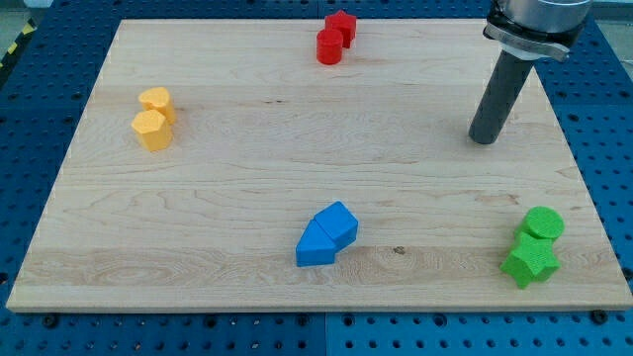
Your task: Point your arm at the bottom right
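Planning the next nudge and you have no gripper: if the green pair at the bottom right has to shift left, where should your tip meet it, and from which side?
I can only push, not grip. My tip stands toward the view's top of the green pair. The green cylinder touches the green star block below it, so I would probably come round the view's right and press near where they meet, so they likely move together.

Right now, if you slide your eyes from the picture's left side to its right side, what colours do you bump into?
Yellow blocks → blue blocks → red blocks → my tip → green blocks.
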You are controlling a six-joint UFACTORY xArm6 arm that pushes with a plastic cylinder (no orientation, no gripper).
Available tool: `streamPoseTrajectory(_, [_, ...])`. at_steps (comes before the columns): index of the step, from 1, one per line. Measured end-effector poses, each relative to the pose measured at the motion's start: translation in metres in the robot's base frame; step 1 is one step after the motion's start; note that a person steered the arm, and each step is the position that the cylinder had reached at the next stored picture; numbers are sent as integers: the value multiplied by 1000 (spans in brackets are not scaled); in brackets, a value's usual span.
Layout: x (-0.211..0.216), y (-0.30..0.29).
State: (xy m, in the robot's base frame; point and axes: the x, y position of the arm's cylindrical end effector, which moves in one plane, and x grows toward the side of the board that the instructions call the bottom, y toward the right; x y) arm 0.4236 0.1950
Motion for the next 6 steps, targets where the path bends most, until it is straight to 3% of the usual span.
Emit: streamPoseTrajectory(6, [2,-5])
